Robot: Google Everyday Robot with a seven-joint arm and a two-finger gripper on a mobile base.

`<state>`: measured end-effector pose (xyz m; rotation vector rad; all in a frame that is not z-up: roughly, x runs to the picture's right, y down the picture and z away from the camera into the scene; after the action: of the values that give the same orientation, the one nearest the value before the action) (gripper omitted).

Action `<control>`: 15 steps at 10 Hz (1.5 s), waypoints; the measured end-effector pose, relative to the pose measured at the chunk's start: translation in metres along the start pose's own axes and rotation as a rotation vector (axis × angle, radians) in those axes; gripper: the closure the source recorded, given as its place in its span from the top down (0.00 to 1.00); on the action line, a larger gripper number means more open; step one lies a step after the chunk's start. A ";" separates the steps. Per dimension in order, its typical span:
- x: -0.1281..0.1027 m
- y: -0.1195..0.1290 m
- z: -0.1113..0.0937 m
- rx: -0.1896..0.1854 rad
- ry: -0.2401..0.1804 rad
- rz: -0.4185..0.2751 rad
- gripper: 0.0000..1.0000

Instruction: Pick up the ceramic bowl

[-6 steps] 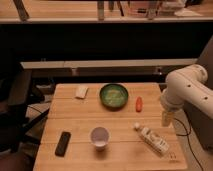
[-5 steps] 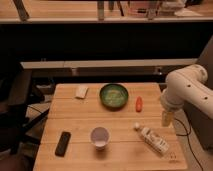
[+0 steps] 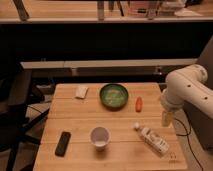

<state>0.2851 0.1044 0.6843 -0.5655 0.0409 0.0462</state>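
The ceramic bowl (image 3: 114, 95) is round and dark green with a pale mottled inside. It sits upright on the wooden table (image 3: 75, 116) at the back middle. A smaller white cup (image 3: 99, 137) stands in front of it near the table's front. My gripper (image 3: 166, 119) hangs from the white arm (image 3: 186, 91) above the table's right edge, to the right of the bowl and well apart from it. It holds nothing that I can see.
A small orange object (image 3: 138, 103) lies right of the bowl. A white packet (image 3: 81, 91) lies to its left. A black remote (image 3: 63, 143) is at the front left. A white bottle (image 3: 152, 139) lies at the front right. A dark chair (image 3: 15, 100) stands left.
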 end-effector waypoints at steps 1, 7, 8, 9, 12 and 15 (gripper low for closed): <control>0.000 0.000 0.000 0.000 0.000 0.000 0.80; 0.000 0.000 0.000 0.000 0.000 0.000 0.80; 0.000 0.000 0.000 0.000 0.000 0.000 0.80; 0.000 0.000 0.000 0.000 0.000 0.000 0.80; -0.001 -0.002 0.000 0.007 0.007 -0.008 0.80; -0.034 -0.034 0.002 0.056 0.035 -0.092 0.80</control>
<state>0.2533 0.0759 0.7058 -0.5117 0.0499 -0.0541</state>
